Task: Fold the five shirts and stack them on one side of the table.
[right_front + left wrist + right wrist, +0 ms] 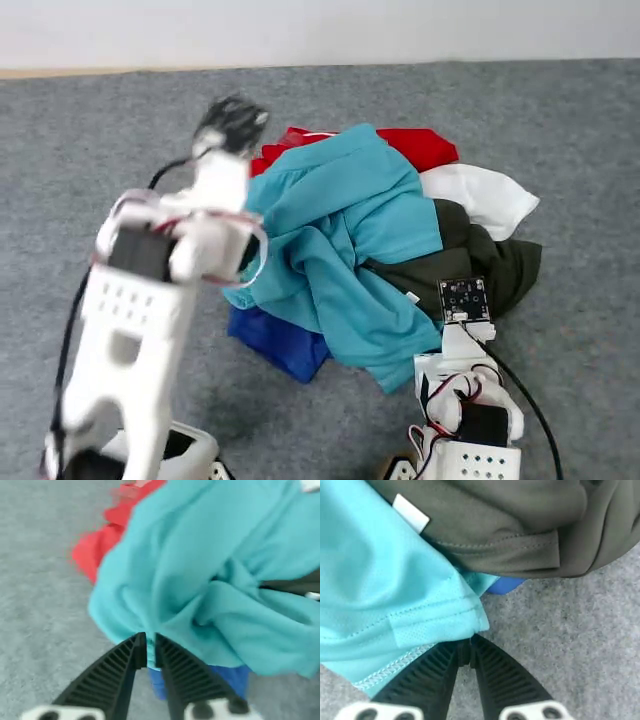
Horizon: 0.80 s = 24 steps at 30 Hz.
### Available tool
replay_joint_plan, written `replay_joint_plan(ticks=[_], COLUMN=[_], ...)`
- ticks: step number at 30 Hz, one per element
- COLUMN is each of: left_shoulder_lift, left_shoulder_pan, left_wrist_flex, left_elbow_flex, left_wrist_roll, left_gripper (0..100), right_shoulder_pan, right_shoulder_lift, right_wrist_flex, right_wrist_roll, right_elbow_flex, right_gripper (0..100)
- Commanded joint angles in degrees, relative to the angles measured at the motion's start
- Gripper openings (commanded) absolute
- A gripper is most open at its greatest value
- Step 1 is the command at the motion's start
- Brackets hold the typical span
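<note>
The left gripper [150, 639] is empty, moving in the air above the teal shirt [340, 230], its jaws almost together with nothing between them. The right gripper [470, 644] is likewise closed, empty beside the very corner of the same shirt's stitched hem, on the side of the heap nearest the arms.

The teal shirt lies on top of a jumbled heap about mid-table. The dark olive shirt [480, 255] lies partly across it, the blue shirt [280, 340] pokes out beneath towards the near edge, and the red shirt [425, 145] and white shirt [485, 195] sit on the far side.

Judging by this, the work is at its first step, which is separating one shirt from the pile. Nothing is folded and no stack stands on the grey table [100, 130]. The next move calls for getting a grip on the teal shirt and drawing it clear, then spreading it flat. The thin right-hand grip could slip, and the olive shirt may drag along.
</note>
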Motion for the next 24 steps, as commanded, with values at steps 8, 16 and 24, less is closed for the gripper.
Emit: replay_joint_plan(ticks=[8, 16, 24], left_shoulder_lift=[30.6, 42.2, 55.5], left_shoulder_pan=[6.8, 6.4, 5.2], left_wrist_flex=[11.3, 8.6, -2.8], left_elbow_flex=[-29.3, -30.2, -30.2], left_wrist_roll=[-0.5, -4.4, -6.2], left_gripper=[25, 31, 31], right_shoulder_pan=[-0.2, -0.2, -0.2], right_shoulder_lift=[-0.2, -0.2, -0.2], right_wrist_flex=[-0.7, -0.7, -0.7], right_wrist_roll=[0.6, 0.6, 0.6], right_elbow_flex=[0.9, 0.9, 0.9], right_gripper=[1.0, 1.0, 1.0])
